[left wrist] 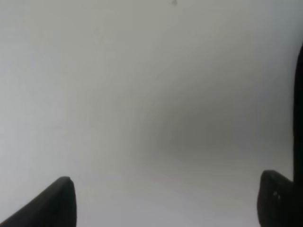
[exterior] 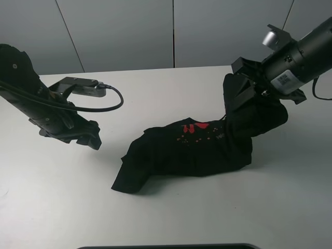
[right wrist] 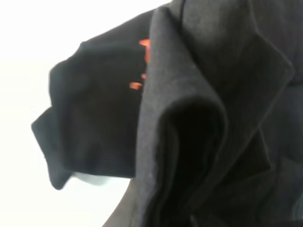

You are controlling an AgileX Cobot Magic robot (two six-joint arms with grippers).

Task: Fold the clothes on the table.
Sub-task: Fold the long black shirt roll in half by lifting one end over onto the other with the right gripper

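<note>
Flattening seems the step now — right gripper (exterior: 248,94) pinches one end of the black T-shirt (exterior: 187,148), held above the table (exterior: 171,218), the rest lying crumpled. Left gripper (exterior: 85,136), spread and empty, probably must catch the other end.

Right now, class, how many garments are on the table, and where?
1. A black T-shirt lies bunched near the table's middle, its right end lifted by the right gripper. Its folds could hide something smaller.
</note>
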